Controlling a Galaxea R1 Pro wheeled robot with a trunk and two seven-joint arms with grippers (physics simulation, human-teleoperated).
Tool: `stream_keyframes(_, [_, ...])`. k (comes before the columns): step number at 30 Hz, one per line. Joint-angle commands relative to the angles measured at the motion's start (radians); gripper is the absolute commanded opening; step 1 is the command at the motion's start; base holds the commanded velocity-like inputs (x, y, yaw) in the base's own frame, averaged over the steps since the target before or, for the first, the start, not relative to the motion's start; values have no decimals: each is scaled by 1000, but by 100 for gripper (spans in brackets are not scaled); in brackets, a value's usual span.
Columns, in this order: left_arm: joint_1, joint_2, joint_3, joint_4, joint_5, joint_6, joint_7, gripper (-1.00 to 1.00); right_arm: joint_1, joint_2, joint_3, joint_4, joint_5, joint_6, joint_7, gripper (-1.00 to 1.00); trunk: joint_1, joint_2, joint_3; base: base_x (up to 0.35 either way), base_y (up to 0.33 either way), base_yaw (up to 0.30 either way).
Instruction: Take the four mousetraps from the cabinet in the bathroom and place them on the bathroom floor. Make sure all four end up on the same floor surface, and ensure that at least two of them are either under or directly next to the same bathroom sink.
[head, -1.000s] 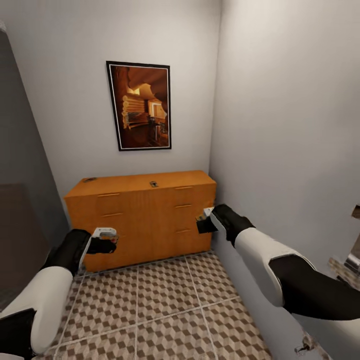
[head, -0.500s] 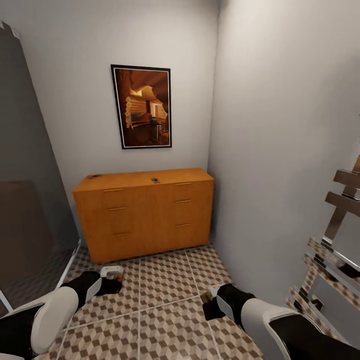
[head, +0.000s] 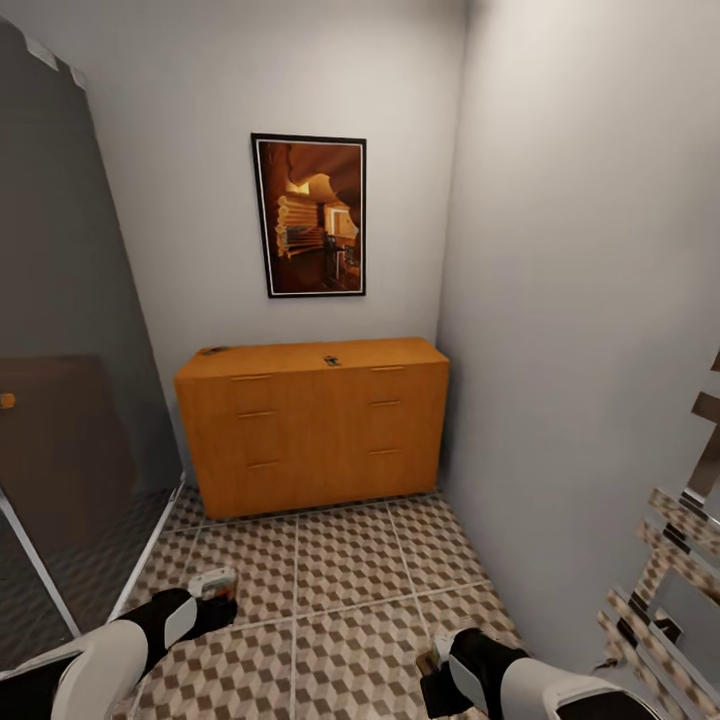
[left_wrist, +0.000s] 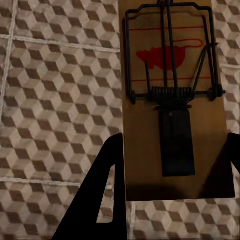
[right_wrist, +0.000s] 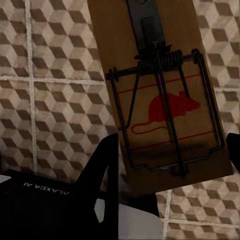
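Wrist views: your left gripper (left_wrist: 170, 165) is pinching one mousetrap (left_wrist: 172, 95), your right gripper (right_wrist: 172, 165) another mousetrap (right_wrist: 162, 95), fingertips partly hidden behind the boards.

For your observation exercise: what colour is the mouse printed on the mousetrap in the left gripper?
Red, on the mousetrap's brown board; clearest in the left wrist view.

1. Left arm reaching low and forward, left hand (head: 212, 590) closed on a mousetrap (left_wrist: 172, 100).
2. Right arm bent lower, right hand (head: 437, 672) gripping another mousetrap (right_wrist: 160, 90) between dark fingers (right_wrist: 102, 165).
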Motion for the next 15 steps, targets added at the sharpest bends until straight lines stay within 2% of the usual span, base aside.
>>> stream_keyframes(1, [8, -1, 7, 0, 5, -2, 2, -100, 4, -1, 8, 1, 0, 1, 6, -100, 0, -1, -1, 0, 0, 263])
stream_keyframes(3, [54, -7, 7, 0, 42, -23, 2, -100, 24, -10, 8, 1, 0, -14, 4, -100, 0, -1, 0, 0, 0, 219])
stream_keyframes(4, [105, -18, 7, 0, 71, -70, 1, -100, 31, -29, 8, 1, -1, -27, 4, -100, 0, -1, 0, 0, 0, 57])
stream_keyframes(9, [163, -39, 7, 1, 95, -148, 1, -100, 37, -41, 8, 1, -2, -28, 11, -100, 0, -1, 0, 0, 0, 23])
stream_keyframes(15, [182, -44, 8, 2, 100, -167, 1, -100, 57, -42, 8, 1, -6, -35, 15, -100, 0, -1, 0, 0, 0, 2])
